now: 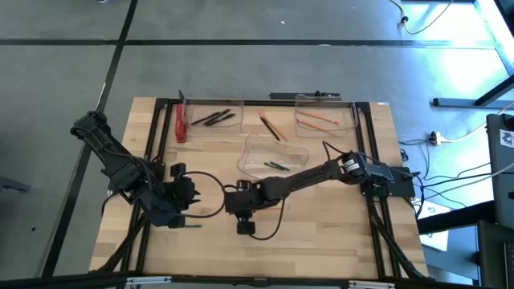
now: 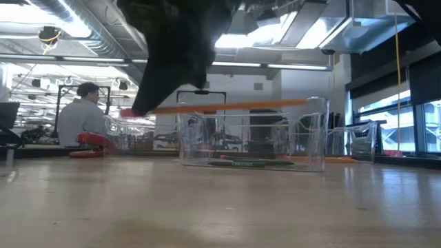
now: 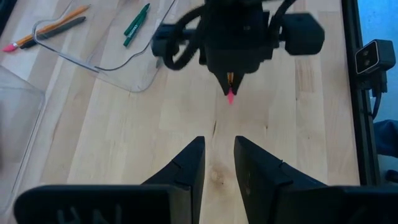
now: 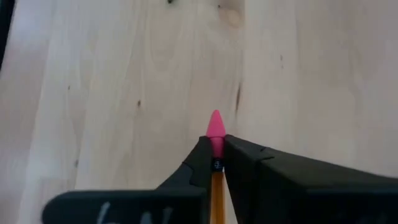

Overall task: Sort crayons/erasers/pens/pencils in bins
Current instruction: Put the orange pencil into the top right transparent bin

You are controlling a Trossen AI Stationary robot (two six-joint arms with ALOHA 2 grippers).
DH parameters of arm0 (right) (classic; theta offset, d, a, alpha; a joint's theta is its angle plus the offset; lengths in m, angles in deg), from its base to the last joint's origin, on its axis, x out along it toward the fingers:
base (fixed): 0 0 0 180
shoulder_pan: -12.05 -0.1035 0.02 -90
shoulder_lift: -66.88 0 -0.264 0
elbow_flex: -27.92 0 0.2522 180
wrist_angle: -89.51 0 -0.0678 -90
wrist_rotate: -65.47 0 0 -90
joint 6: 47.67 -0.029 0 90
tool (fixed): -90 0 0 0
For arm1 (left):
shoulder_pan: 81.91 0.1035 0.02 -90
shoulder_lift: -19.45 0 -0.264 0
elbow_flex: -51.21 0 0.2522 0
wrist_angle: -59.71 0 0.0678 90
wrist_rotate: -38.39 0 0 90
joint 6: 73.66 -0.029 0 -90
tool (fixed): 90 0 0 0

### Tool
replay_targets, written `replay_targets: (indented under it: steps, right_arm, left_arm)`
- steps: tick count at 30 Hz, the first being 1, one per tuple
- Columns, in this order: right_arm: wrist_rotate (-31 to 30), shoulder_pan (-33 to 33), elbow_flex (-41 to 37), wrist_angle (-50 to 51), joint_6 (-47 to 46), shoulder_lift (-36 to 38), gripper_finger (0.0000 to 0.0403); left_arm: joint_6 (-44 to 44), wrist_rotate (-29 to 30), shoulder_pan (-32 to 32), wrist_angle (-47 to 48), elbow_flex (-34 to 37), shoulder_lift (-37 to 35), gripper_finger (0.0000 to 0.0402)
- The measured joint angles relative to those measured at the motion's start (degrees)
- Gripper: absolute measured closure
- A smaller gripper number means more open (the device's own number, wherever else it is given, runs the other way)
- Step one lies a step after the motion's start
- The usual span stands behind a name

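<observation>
- My right gripper (image 4: 216, 163) pinches a pencil (image 4: 216, 142) near its pink tip; so short a hold may let it pivot or slip.
- Left gripper (image 3: 219, 163), at the table's eight o'clock, waits narrowly parted and empty.

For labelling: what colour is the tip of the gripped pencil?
Pink tip, orange pencil; right wrist view.

Under my end effector spreads the pale wooden plank bench (image 1: 321, 233), edged by a black metal frame (image 1: 377, 233). Around it lies grey concrete floor (image 1: 241, 24). Beyond my end effector the room opens: bright ceiling strip lights (image 2: 269, 64), silver ducts (image 2: 76, 41), tall windows (image 2: 420, 124), and a seated person in grey (image 2: 83, 117).
</observation>
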Motion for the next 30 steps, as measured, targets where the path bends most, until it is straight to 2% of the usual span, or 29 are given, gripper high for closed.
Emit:
replay_targets:
  steps: [16,20,22,30]
  right_arm:
    - [1.4,2.3,17.4,21.3,-1.7,0.1,0.0380]
    - [1.1,3.1,21.4,25.4,-1.7,0.2,0.0378]
    - [-1.0,3.6,23.5,27.8,-1.7,0.2,0.0379]
    - [-10.2,7.2,23.4,37.5,-2.5,4.6,0.0375]
  left_arm:
    - [0.0,0.0,0.0,0.0,0.0,0.0,0.0323]
    - [-0.2,-1.7,0.0,0.0,0.0,0.0,0.0323]
    - [-0.3,-1.9,0.0,0.0,0.0,0.0,0.0323]
    - [-0.5,-1.7,0.0,0.0,0.0,0.0,0.0323]
